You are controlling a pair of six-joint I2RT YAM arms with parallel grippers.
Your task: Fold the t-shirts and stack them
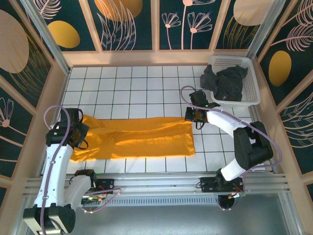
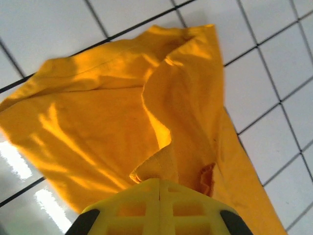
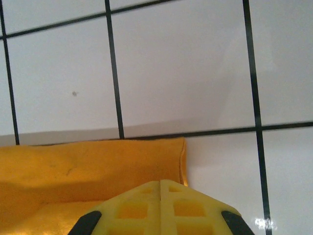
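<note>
The orange-yellow t-shirt (image 1: 142, 139) lies stretched in a long band across the white tiles, doubled over lengthwise. My left gripper (image 1: 83, 133) is at its left end, and in the left wrist view the gripper (image 2: 159, 182) is shut, pinching a raised fold of the shirt (image 2: 98, 122). At the shirt's far right corner my right gripper (image 1: 190, 116) is low on the tiles. Its wrist view shows the gripper (image 3: 160, 182) shut on the edge of the orange cloth (image 3: 88, 166). The charcoal grey t-shirt (image 1: 226, 83) sits crumpled in the basket.
The white lattice basket (image 1: 232, 61) stands at the back right corner. Wooden panel walls (image 1: 58, 88) enclose the tiled floor (image 1: 137, 88) on three sides. An aluminium rail (image 1: 161, 183) with the arm bases runs along the near edge.
</note>
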